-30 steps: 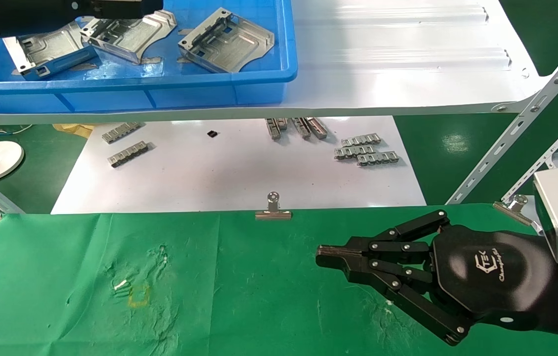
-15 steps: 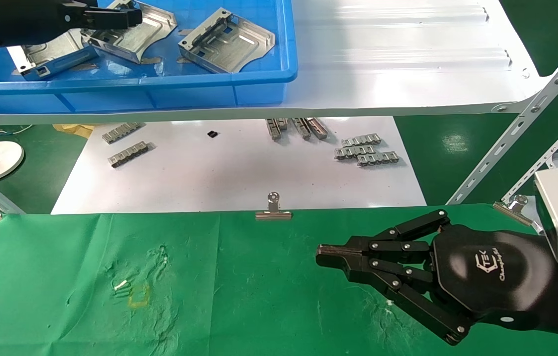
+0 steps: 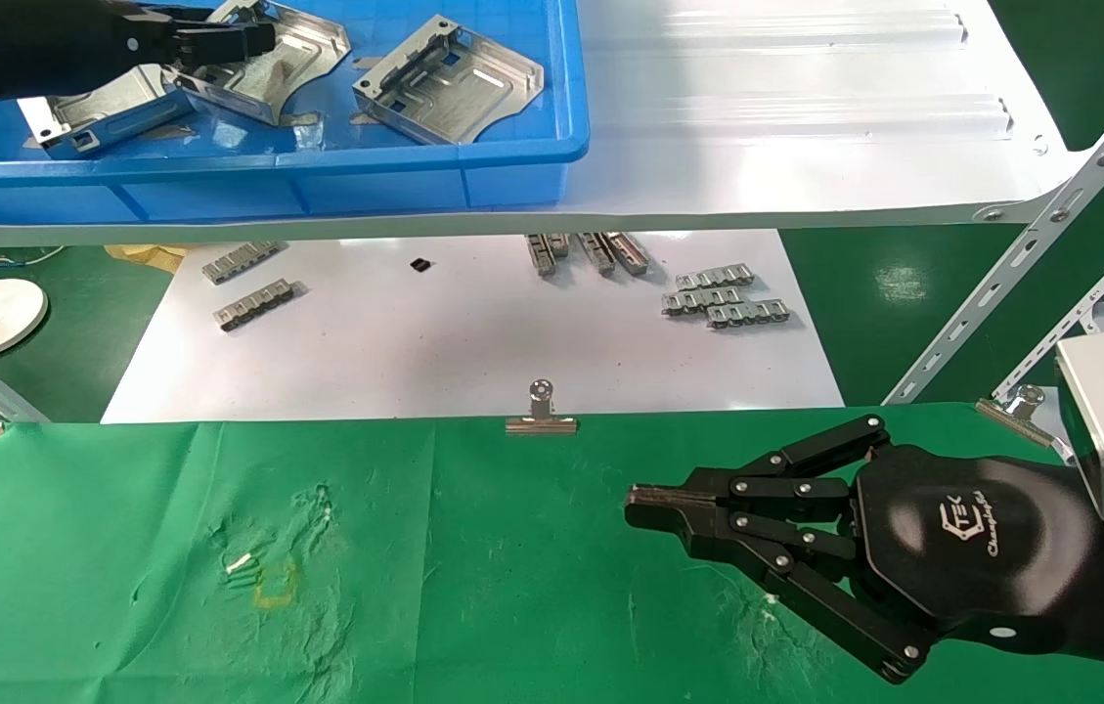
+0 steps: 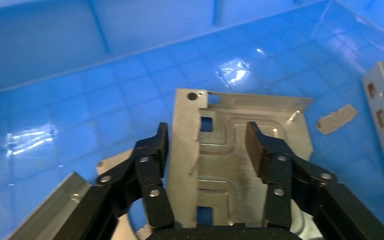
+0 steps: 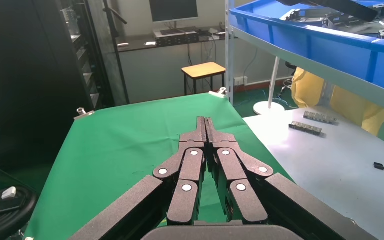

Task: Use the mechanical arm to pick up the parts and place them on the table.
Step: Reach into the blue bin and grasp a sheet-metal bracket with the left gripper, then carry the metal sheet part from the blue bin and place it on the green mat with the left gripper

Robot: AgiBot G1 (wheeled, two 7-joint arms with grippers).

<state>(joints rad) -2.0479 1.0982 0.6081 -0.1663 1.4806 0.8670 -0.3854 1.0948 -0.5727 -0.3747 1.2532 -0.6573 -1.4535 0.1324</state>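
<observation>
Three shiny silver parts lie in a blue bin (image 3: 317, 186) on the shelf: one at the left (image 3: 92, 103), one in the middle (image 3: 283, 68), one at the right (image 3: 449, 83). My left gripper (image 3: 253, 34) reaches into the bin over the middle part. In the left wrist view it (image 4: 205, 145) is open, one finger (image 4: 152, 150) beside the plate's (image 4: 220, 165) edge and the other pad (image 4: 256, 147) over its face. My right gripper (image 3: 635, 508) hovers shut and empty over the green table (image 3: 512, 587), fingertips together (image 5: 205, 122).
The bin stands on a glossy white shelf (image 3: 786, 147). Below it a white sheet (image 3: 473, 342) carries small grey link strips (image 3: 723, 298). Binder clips (image 3: 540, 416) pin the cloth's far edge. Slanted white frame bars (image 3: 1031, 244) rise at the right.
My left gripper has come down into the bin and drawn back to the left, onto the middle part. The right arm has not moved.
</observation>
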